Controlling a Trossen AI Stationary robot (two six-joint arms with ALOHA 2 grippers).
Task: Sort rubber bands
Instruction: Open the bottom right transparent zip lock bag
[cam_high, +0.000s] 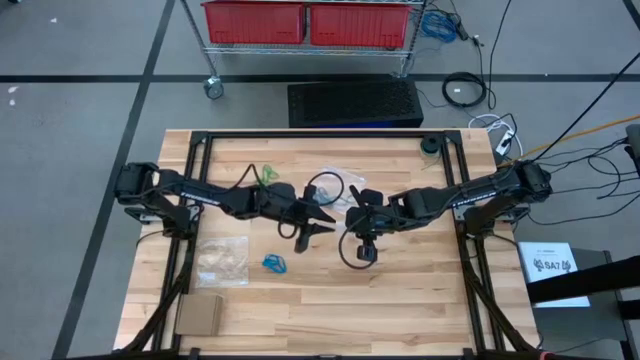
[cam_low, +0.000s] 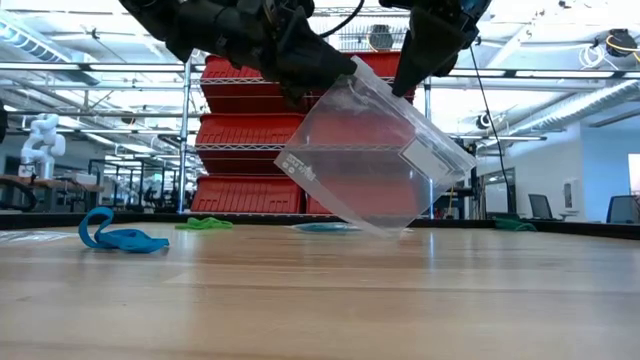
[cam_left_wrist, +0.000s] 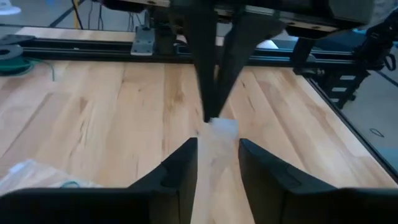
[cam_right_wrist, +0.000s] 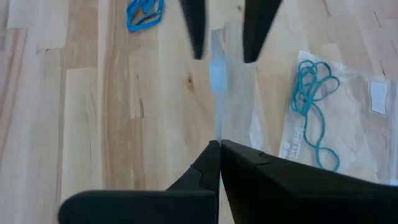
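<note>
Both arms reach in from the table's sides and meet near its middle, raised above the surface. The left gripper (cam_high: 318, 226) has its fingers (cam_left_wrist: 180, 168) parted. The right gripper (cam_high: 352, 214) faces it, fingers (cam_right_wrist: 208, 163) pressed together.

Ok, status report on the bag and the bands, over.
Right gripper shut on clear bag, lifted. Left gripper closing on its edge. Blue bands on table, unobstructed.

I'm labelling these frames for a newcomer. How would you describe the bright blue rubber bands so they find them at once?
Start at the wooden table and look on the near side of the left gripper. The bright blue rubber bands lie loose on bare wood beside a clear bag. The teal bands lie on a bag, and the green ones sit farther back.
</note>
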